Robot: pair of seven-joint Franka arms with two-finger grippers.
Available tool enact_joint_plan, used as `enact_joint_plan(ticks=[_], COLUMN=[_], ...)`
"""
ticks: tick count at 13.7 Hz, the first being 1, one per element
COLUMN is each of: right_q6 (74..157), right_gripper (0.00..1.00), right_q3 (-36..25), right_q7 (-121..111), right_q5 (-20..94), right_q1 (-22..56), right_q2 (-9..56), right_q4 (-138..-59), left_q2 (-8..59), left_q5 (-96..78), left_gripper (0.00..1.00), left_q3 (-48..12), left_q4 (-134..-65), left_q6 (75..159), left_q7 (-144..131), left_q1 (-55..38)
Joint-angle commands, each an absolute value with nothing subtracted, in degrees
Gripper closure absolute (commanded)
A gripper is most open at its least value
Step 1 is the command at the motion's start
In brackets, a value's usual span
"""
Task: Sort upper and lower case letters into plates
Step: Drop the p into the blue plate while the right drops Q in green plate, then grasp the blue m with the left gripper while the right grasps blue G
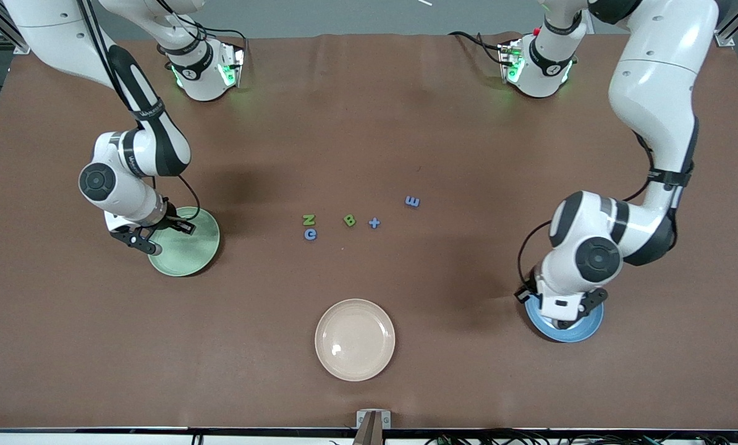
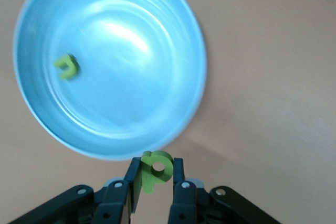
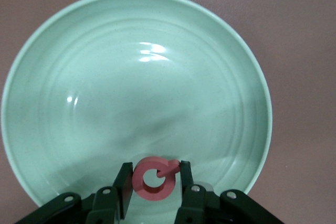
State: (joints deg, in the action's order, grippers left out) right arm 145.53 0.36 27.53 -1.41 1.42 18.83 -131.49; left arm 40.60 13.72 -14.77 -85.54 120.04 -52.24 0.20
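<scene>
Brown cloth covers the table (image 1: 369, 123), with both arms reached out over the plates at its two ends. Over the blue plate (image 2: 157, 35) hangs the left gripper (image 2: 156, 182), clenched on a green letter (image 2: 156, 169) shaped like a p; one green letter (image 2: 67, 66) already lies in that plate. Over the mint plate (image 3: 79, 51) hangs the right gripper (image 3: 155, 184), clenched on a red letter (image 3: 153, 178) that looks like a Q; that plate is bare apart from it.

At mid-table five pieces wait: a green N (image 1: 308, 219) near a blue c (image 1: 310, 234), a green B (image 1: 349, 220), a blue plus-like piece (image 1: 374, 223) and a blue E (image 1: 412, 201). A beige plate (image 1: 319, 340) sits nearest the front camera, unused.

Both arms seem to be at the drop step. Next, each gripper probably needs to release its letter over its plate, then lift and go to the middle group. The left one hangs at the rim, so a small move inward looks wise first.
</scene>
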Motion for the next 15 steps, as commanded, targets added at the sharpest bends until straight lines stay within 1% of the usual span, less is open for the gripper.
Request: enact_joint_plan(ticks=[1, 2, 3, 4, 5, 6, 7, 8, 9, 10, 12, 14, 15], right_q6=[146.95, 147.04, 147.04, 146.95, 146.87, 146.60, 146.34, 145.82, 143.90, 140.22, 132.57, 131.13, 131.48], right_gripper=[0.95, 0.92, 0.86, 0.76, 0.57, 0.30, 0.07, 0.00, 0.00, 0.00, 0.00, 0.00, 0.00], right_q3=[1.41, 1.41, 1.41, 1.41, 1.41, 1.41, 1.41, 1.41, 1.49, 1.67, 1.76, 1.85, 1.76], right_q7=[26.81, 26.72, 26.63, 26.54, 26.46, 25.93, 25.41, 25.23, 25.31, 25.49, 27.58, 35.38, 38.73], right_q5=[-1.41, -1.41, -1.41, -1.41, -1.41, -1.41, -1.41, -1.41, -1.49, -1.41, -1.32, -0.88, 0.34], right_q1=[0.09, 0.09, 0.00, 0.00, 0.09, 0.09, 0.09, 0.17, 0.44, 0.79, 3.41, 7.36, 10.17], right_q2=[19.16, 19.60, 19.77, 19.78, 19.78, 19.78, 19.60, 19.51, 19.25, 19.07, 18.90, 19.07, 19.25], right_q4=[-132.45, -132.45, -132.36, -132.28, -132.19, -132.01, -131.66, -131.05, -129.65, -127.20, -121.67, -119.54, -118.84], left_q2=[40.86, 40.96, 40.96, 40.96, 40.96, 40.96, 40.87, 40.26, 39.30, 37.72, 35.17, 34.19, 34.28], left_q5=[14.76, 14.85, 15.55, 16.51, 17.22, 17.31, 17.23, 17.23, 17.23, 16.88, 16.26, 16.17, 16.17], left_gripper=[0.86, 0.81, 0.76, 0.72, 0.60, 0.32, 0.12, 0.01, 0.01, 0.01, 0.01, 0.01, 0.01], left_q3=[-15.12, -15.03, -15.03, -14.94, -15.03, -15.03, -15.03, -15.12, -15.64, -16.60, -22.73, -28.80, -30.74], left_q4=[-87.27, -88.15, -89.02, -89.56, -89.73, -89.91, -89.91, -90.52, -91.05, -92.01, -93.60, -95.79, -97.02], left_q6=[122.42, 123.04, 123.57, 123.66, 123.84, 123.84, 123.66, 123.40, 122.44, 120.60, 116.21, 115.40, 115.84], left_q7=[-47.91, -46.94, -46.32, -46.32, -46.32, -46.32, -46.41, -46.67, -47.10, -47.28, -49.46, -55.78, -57.99], left_q1=[3.15, 3.60, 3.69, 4.30, 5.18, 5.36, 5.36, 5.19, 4.92, 4.66, 4.83, 4.92, 4.83])
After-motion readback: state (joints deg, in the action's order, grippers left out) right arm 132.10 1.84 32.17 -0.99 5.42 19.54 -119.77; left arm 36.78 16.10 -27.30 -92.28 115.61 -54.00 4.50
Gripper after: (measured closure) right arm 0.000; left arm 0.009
